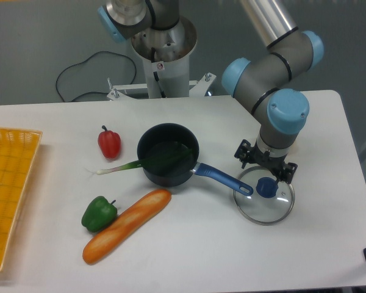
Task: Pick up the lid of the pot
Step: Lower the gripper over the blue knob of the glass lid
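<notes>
The pot lid (274, 206) is a clear glass disc with a metal rim and a blue knob (266, 187), lying flat on the white table at the right. My gripper (266, 177) hangs straight down over the knob, its black body just above it. The fingertips are in view and spread wide apart, so I can tell that they are open. The dark blue pot (168, 154) with a blue handle (222, 177) stands to the left of the lid, the handle tip reaching over the lid's rim.
A leek (140, 162) lies across the pot. A red pepper (109, 142), a green pepper (99, 213) and a baguette (127, 225) lie left of the pot. A yellow basket (9, 189) sits at the left edge. The arm base (161, 55) stands behind.
</notes>
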`<state>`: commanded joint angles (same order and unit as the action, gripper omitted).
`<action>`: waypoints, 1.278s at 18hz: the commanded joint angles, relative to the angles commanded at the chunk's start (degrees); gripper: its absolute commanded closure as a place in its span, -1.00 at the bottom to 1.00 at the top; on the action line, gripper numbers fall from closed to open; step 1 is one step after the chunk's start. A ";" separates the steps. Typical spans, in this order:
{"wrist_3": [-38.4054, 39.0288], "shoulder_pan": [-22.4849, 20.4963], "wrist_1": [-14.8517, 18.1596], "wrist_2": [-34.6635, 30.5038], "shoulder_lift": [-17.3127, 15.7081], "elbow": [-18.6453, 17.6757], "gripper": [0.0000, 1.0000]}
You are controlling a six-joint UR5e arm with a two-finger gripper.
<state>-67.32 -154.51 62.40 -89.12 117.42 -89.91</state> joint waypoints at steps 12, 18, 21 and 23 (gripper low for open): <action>0.26 -0.97 -1.84 -0.09 3.43 1.94 -1.00; 4.04 -1.41 -1.93 -0.09 4.39 2.73 -1.00; 6.50 -1.32 -2.28 -0.09 4.48 2.73 -1.00; 6.68 -1.06 -2.81 -0.18 4.92 2.64 -1.00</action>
<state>-60.64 -155.57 59.59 -89.30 122.34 -87.27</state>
